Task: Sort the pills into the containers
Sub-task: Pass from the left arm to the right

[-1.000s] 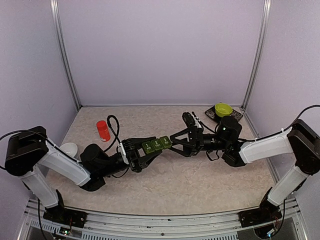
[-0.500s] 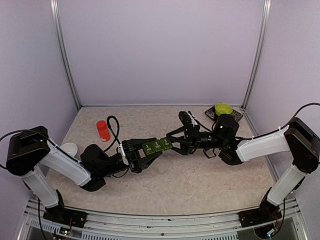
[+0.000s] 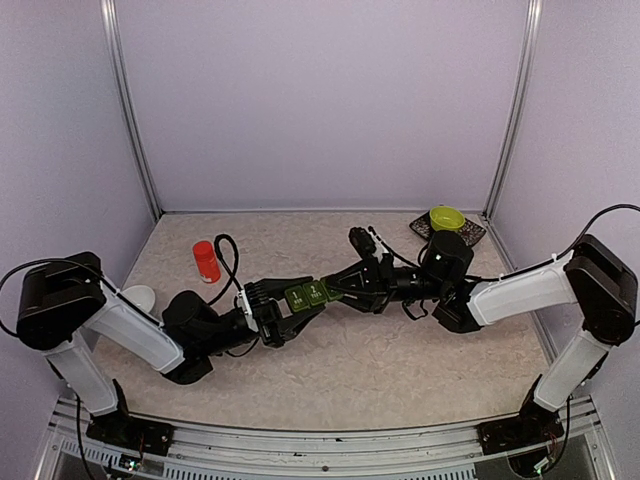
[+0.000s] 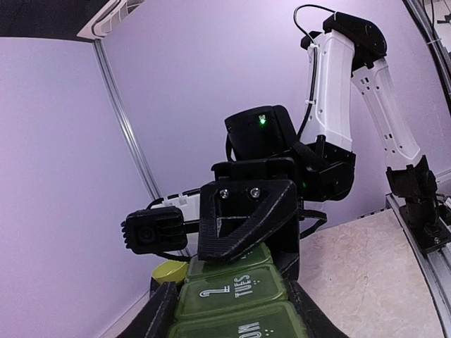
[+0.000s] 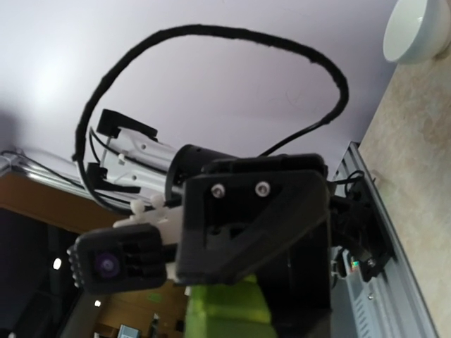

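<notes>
Your left pincer (image 3: 296, 300) is clenched on the containers (image 4: 236, 287), the green strip lying lengthwise between its fingers. Your right pincer (image 3: 338, 288), facing it tip to tip, grasps the strip's far end compartment.

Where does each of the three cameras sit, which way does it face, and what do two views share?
Top: above and behind the robot, looking down on the table; both arms show, left tool and right tool meeting at the pill box.
Left wrist: rides that wrist, faces the right tool; own fingers flank the pill box.
Right wrist: rides that wrist, faces the left tool's camera; own fingers unclear.
Shared: both wrist views show the green pill box.
</notes>
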Robot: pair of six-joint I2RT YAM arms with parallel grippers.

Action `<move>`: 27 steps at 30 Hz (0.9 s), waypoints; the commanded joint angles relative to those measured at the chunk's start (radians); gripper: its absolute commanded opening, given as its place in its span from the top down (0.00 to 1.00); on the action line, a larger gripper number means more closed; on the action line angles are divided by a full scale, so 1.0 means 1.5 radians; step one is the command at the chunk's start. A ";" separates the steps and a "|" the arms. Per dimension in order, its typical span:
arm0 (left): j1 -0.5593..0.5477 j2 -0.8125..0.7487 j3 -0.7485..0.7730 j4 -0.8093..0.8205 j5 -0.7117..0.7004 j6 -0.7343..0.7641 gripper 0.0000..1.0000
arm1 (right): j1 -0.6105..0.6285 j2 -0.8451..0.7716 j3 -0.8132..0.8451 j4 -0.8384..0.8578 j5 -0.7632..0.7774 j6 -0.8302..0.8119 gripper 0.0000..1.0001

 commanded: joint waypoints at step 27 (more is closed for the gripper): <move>0.002 -0.006 -0.033 0.081 -0.017 0.077 0.26 | 0.014 0.006 0.015 0.080 -0.014 0.074 0.87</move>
